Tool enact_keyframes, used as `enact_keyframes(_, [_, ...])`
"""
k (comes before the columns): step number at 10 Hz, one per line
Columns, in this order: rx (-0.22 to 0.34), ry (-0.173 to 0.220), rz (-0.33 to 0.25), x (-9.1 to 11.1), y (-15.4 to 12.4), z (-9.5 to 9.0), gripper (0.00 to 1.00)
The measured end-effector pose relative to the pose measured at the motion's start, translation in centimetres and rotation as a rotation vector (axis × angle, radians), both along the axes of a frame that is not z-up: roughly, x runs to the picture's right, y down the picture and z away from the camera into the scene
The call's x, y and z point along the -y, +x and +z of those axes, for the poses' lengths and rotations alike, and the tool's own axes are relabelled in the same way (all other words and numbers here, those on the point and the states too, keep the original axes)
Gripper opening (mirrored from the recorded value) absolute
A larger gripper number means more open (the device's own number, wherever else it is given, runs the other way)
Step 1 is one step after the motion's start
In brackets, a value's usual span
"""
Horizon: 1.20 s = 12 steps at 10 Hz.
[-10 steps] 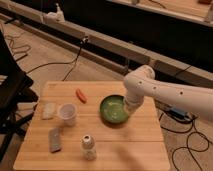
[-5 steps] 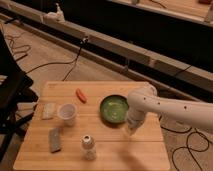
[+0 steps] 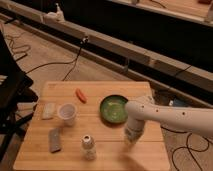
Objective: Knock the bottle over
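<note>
The bottle is small and whitish, with a ribbed body and a round pale cap. It stands upright near the front edge of the wooden table. My gripper hangs from the white arm that reaches in from the right. It is low over the table, just in front of the green bowl. It is to the right of the bottle and apart from it.
A green bowl sits right of centre. A translucent plastic cup stands behind the bottle to its left. An orange item, a whitish packet and a grey block lie on the left half. Cables run across the floor.
The arm has swung from beside the bowl toward the table's front. The gripper has come down lower and nearer the bottle's row. The bottle still stands.
</note>
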<state>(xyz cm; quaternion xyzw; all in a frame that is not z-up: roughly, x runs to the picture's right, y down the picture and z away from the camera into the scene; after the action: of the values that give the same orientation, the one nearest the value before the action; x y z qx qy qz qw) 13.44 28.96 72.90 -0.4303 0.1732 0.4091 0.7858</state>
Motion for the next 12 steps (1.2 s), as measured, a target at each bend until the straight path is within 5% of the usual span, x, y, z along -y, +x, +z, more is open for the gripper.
enact_keyframes(7, [0.019, -0.016, -0.115, -1.0, -2.6, -3.2, 0.0])
enact_keyframes(12, [0.188, -0.03, -0.185, -2.2, -10.4, -5.8, 0.0])
